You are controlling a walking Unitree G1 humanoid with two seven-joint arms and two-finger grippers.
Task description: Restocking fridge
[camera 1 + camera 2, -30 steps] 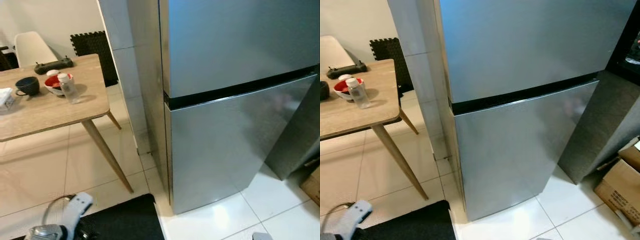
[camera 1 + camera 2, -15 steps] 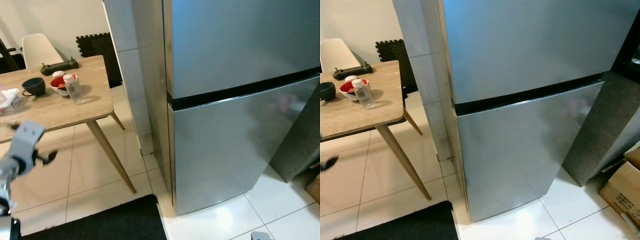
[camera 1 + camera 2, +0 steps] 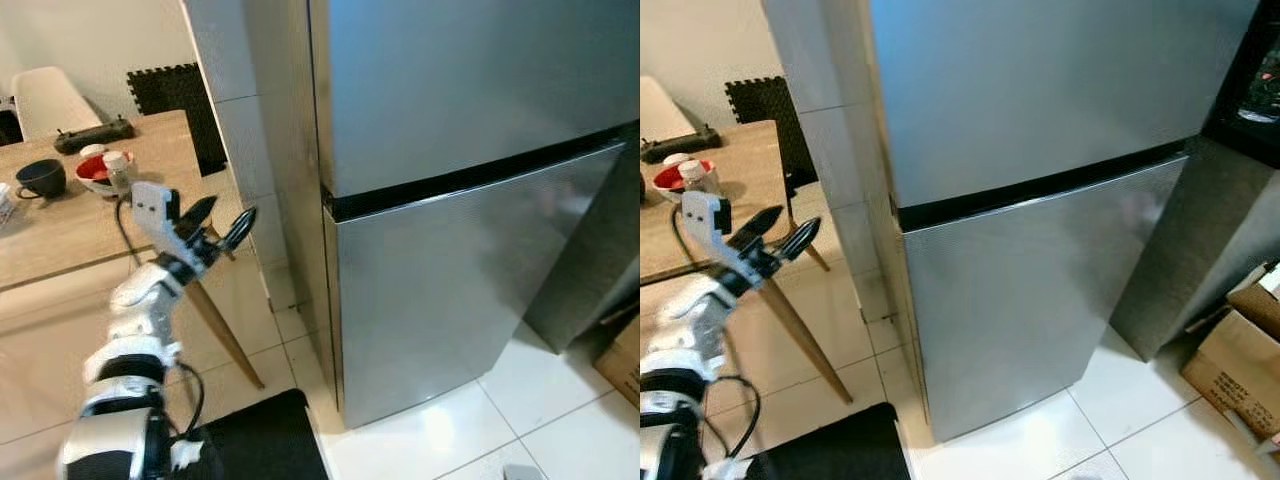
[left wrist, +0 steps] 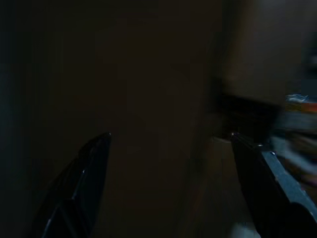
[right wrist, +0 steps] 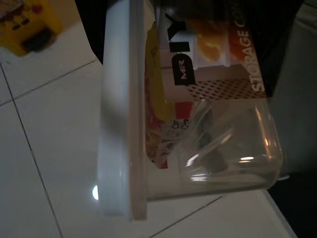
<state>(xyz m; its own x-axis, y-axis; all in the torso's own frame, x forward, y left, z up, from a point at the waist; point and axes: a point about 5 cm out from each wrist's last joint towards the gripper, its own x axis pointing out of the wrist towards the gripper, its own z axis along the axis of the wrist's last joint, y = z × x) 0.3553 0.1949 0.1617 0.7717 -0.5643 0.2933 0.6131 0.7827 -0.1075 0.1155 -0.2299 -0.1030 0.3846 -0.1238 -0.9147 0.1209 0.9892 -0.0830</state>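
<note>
A tall silver fridge (image 3: 470, 250) stands in front of me with both doors closed and a black seam (image 3: 480, 175) between them. My left gripper (image 3: 228, 212) is raised in front of the wooden table's corner, left of the fridge; it is open and holds nothing. Its black fingers (image 4: 84, 188) spread wide in the dark left wrist view. A clear storage container (image 5: 223, 134) with a white lid (image 5: 124, 109) hangs on its side above the white floor tiles in the right wrist view. A dark finger shows through its wall.
The wooden table (image 3: 60, 225) on the left carries a small bottle (image 3: 118, 170), a red bowl (image 3: 92, 172) and a dark cup (image 3: 42, 177). A black mat (image 3: 260, 440) lies by my feet. A cardboard box (image 3: 1230, 360) and a dark cabinet (image 3: 1220, 230) stand right of the fridge.
My left arm has swung up from low on the left to chest height before the table corner, fingers now pointing toward the fridge. The head view has shifted slightly.
</note>
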